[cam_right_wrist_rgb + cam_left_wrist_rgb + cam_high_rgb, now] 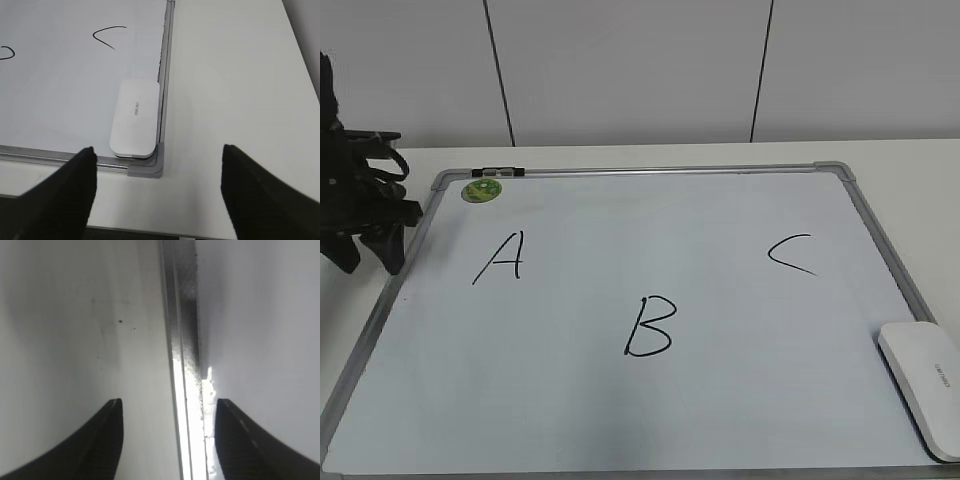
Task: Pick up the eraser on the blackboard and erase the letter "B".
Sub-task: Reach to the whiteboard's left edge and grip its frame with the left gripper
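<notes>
The eraser [135,119] lies in the board's [720,420] near right corner, long axis along the frame, just left of the open right gripper [156,192]; the left gripper [167,440], also open, is far off.

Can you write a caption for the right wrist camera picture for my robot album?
The open right hand hovers above the white eraser lying in the whiteboard's corner.
</notes>
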Motion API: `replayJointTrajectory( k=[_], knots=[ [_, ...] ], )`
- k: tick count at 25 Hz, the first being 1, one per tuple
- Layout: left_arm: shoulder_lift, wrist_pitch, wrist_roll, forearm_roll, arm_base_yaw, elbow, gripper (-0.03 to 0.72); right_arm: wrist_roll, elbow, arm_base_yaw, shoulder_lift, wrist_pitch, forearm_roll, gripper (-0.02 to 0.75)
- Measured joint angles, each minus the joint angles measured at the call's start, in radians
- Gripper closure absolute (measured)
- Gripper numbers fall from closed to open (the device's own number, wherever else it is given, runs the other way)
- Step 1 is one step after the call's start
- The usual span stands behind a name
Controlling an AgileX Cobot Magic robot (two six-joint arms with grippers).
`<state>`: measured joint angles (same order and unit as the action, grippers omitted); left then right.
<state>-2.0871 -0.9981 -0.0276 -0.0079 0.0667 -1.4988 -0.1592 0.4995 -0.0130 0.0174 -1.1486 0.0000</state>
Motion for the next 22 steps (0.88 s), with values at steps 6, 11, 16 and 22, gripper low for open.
replayJointTrajectory(
  k=[6,11,16,22],
  knots=[
    [-0.029,0.029,-0.022,0.008,0.0,0.0,0.252,0.0,0.0,0.0,0.0,0.0,0.0,0.164],
    [-0.058,0.039,-0.026,0.008,0.0,0.0,0.252,0.0,0.0,0.0,0.0,0.0,0.0,0.164],
    [-0.071,0.051,-0.029,0.008,0.0,0.0,0.314,0.0,0.0,0.0,0.0,0.0,0.0,0.164],
    [-0.071,0.058,-0.029,-0.003,0.001,0.0,0.491,0.0,0.0,0.0,0.0,0.0,0.0,0.164]
  ],
)
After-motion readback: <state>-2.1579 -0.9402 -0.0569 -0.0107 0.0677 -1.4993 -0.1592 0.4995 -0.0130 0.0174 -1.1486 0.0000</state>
